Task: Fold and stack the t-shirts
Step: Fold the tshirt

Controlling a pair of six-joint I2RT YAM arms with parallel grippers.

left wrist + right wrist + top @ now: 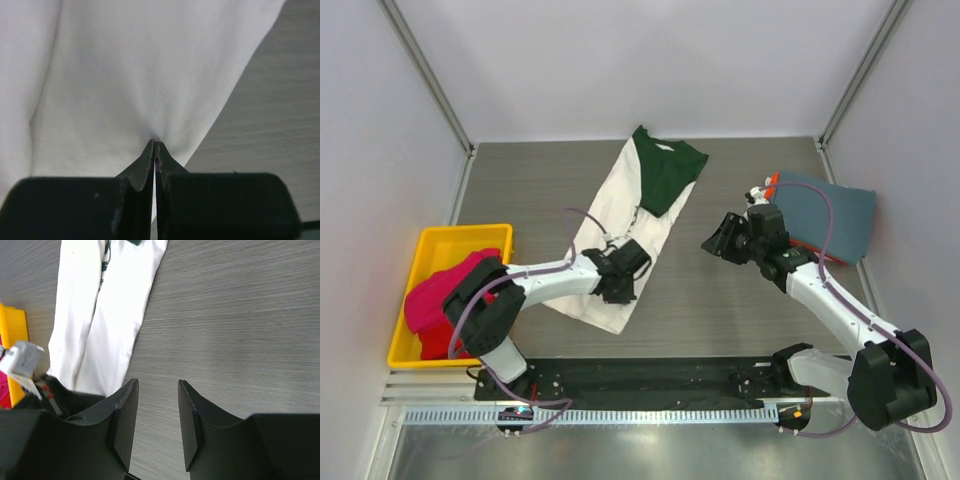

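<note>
Here, I read the left gripper (156, 150) as fully closed, its two black tapered tips pinching a small pucker of the cream-white t-shirt (620, 190). In the left wrist view, soft creases radiated from the pinch point across smooth, matte cloth.

The top external view showed what that close view could not. The shirt lay as a long, narrow strip, slanting from the far centre of the table (720, 310) down to the near left. Its dark green collar and sleeve were at the far end, and the gripper sat on the near end.

The right gripper (157, 385) stood partly open and held nothing. Only grey, wood-grained tabletop showed between its flat black pads. It was right of the strip, apart from it, with bare surface around it.

A red t-shirt (440, 295) lay, crumpled, inside the yellow bin (460, 232), a rigid rectangular tub at the left edge. A slate-blue t-shirt (840, 215), folded flat, lay at the far right. The right wrist view caught the strip's right edge and one corner of the bin.
</note>
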